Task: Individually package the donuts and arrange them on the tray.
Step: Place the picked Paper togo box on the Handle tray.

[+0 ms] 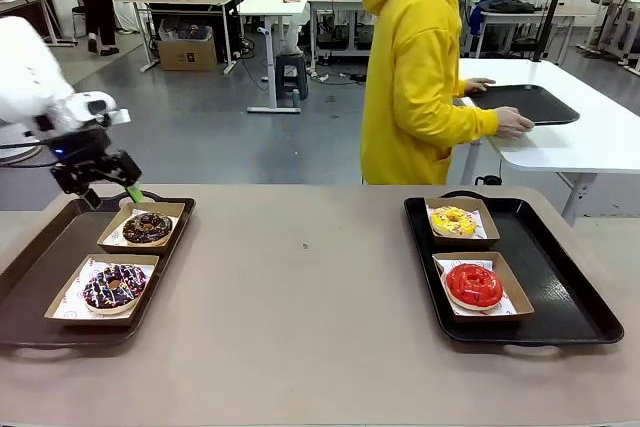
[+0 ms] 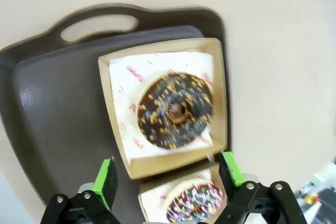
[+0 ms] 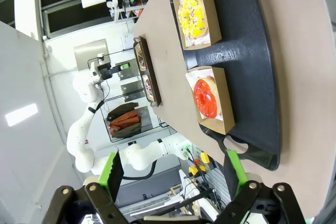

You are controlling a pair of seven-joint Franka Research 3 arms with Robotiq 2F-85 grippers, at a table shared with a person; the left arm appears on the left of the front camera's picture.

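Donuts: four ring donuts, each seated in its own box. Red donut [image 1: 473, 284] and yellow donut [image 1: 453, 220] occupy the right tray [image 1: 560, 277]; chocolate donut [image 1: 148, 227] and sprinkled dark donut [image 1: 114, 286] occupy the left tray [image 1: 40, 267].
Surface finish: red glaze is glossy; the yellow and dark rings carry sprinkles.
Boxes: shallow brown cardboard box [image 1: 172, 212], open-topped, lined with printed white paper; the liner likely keeps glaze off the card.
Layout: two boxes per tray, set one behind the other, probably so each can be lifted out singly.
Trays: dark, smooth, with raised rims and cut-out handles.
Left gripper [image 1: 110, 194]: fingers released, jaws spread wide, holding nothing; positioned above the far edge of the left tray, just beside the chocolate donut's box.
Right gripper [image 3: 173, 174]: fingers released, empty, raised well clear of the right tray.
Task state: judged complete or nearly so.
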